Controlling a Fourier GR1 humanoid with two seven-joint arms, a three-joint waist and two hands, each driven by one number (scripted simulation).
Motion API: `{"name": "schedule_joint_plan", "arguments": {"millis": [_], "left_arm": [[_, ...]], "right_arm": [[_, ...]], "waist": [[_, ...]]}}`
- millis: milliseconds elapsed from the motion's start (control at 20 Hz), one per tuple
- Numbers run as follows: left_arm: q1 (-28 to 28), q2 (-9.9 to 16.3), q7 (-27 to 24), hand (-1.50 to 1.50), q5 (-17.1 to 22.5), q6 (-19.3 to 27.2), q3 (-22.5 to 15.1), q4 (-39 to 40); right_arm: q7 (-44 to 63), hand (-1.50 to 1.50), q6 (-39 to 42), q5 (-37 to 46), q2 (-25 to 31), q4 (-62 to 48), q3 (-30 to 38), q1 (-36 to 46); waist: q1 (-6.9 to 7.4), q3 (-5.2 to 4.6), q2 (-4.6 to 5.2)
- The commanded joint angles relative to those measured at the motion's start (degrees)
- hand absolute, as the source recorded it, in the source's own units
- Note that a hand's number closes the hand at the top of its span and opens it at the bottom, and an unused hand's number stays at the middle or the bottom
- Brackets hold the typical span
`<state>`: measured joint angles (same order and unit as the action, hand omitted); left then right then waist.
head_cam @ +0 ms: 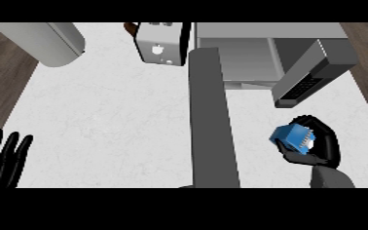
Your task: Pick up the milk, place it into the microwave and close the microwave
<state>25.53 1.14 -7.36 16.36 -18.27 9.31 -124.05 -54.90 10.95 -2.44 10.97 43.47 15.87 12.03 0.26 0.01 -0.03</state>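
- Our right hand [320, 148] curls round the blue milk carton [293, 137], held above the counter [108, 122].
- Just up from that hand stands the open microwave [244, 53], its door [313, 75] swung out.
- Far across, our left hand [13, 158] rests with fingers straight and spread.
- Beyond it, a toaster [159, 44].

My right hand [316, 146] curls round the blue milk carton [293, 137], hiding its far side. My left hand [13, 158] is cut off at the frame's lower left. The toaster [159, 43] at upper centre is cropped.
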Motion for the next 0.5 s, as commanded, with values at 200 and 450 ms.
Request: {"name": "schedule_joint_plan", "arguments": {"millis": [200, 450], "left_arm": [[3.0, -0.5, 2.4, -1.50, 2.6, -0.7, 1.1, -4.1], [6.4, -0.9, -2.2, -1.50, 4.9, -5.7, 3.6, -1.2]], "right_arm": [[10.1, 1.50, 4.6, -3.6, -0.9, 14.9, -3.9, -1.4], [13.3, 1.50, -0.3, -0.5, -5.9, 28.7, -9.6, -9.2]], "waist": [[-0.14, -0.05, -0.17], [-0.07, -0.06, -0.18]]}}
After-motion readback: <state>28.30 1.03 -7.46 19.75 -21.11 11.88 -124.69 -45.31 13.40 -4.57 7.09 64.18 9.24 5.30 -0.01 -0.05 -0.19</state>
